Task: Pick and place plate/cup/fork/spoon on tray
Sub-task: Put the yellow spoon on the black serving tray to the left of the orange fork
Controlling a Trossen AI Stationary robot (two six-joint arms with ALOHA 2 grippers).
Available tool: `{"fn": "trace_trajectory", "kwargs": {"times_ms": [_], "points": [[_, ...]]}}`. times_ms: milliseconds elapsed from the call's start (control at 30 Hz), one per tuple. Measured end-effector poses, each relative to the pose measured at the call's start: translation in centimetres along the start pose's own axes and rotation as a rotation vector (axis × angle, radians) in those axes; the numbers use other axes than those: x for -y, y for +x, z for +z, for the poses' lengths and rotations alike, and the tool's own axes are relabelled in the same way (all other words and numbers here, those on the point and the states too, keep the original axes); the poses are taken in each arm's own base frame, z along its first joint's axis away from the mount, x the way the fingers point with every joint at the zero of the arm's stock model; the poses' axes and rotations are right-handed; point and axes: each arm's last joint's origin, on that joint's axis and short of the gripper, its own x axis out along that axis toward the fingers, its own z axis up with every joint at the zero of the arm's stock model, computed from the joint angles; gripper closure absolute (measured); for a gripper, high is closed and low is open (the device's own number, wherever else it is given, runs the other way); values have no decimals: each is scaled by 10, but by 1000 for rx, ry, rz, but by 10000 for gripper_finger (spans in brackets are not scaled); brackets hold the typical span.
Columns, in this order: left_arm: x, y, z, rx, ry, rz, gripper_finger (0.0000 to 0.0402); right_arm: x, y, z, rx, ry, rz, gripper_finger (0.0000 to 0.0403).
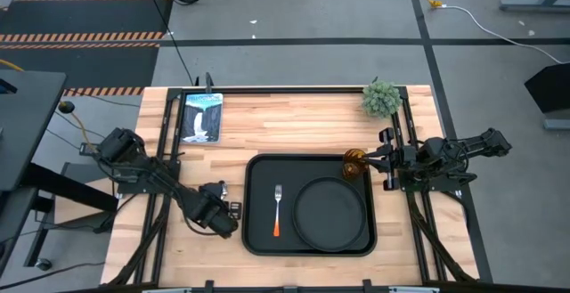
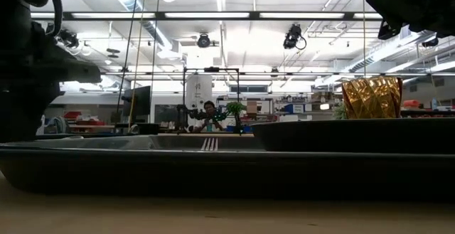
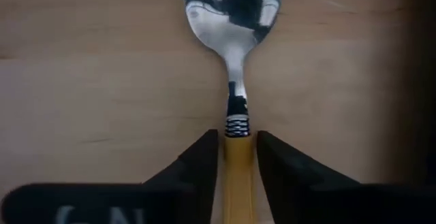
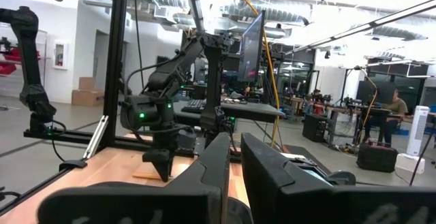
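The black tray (image 1: 258,231) lies mid-table. On it are the round black plate (image 1: 331,213), the orange-handled fork (image 1: 278,208) left of the plate, and the amber cup (image 1: 354,163), upright at the tray's far right corner. My left gripper (image 1: 223,211) is low over the wood just left of the tray, shut on the spoon (image 3: 233,20); in the high view the spoon's silver bowl shows just beyond the gripper. My right gripper (image 1: 372,161) is just right of the cup, pointing toward the table's left, its fingers (image 4: 216,157) nearly together with nothing between them. My left gripper pinches the spoon's orange-yellow handle (image 3: 238,166) between its two fingers, at the end next to the metal neck. The fingers come from above, one on each long side of the handle. The silver bowl reaches out past the fingertips over the bare wood; whether it rests there I cannot tell.
A small green potted plant (image 1: 381,98) stands at the far right corner and a picture card (image 1: 202,117) lies at the far left. Bare wood runs along the far side of the tray. A person (image 2: 208,113) sits far off in the room behind.
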Motion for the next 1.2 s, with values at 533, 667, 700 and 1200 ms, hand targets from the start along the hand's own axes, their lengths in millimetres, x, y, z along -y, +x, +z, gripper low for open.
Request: {"fn": "trace_trajectory", "kwargs": {"times_ms": [533,667,700,1200], "points": [[24,-26,4,41,-39,-13,348,0,0,0,0,0,0,357],[41,-37,10,60,-41,-78,346,0,0,0,0,0,0,357],[45,-40,12,68,-40,-97,347,0,0,0,0,0,0,357],[89,-31,18,48,-38,-287,347,0,0,0,0,0,0,357]]}}
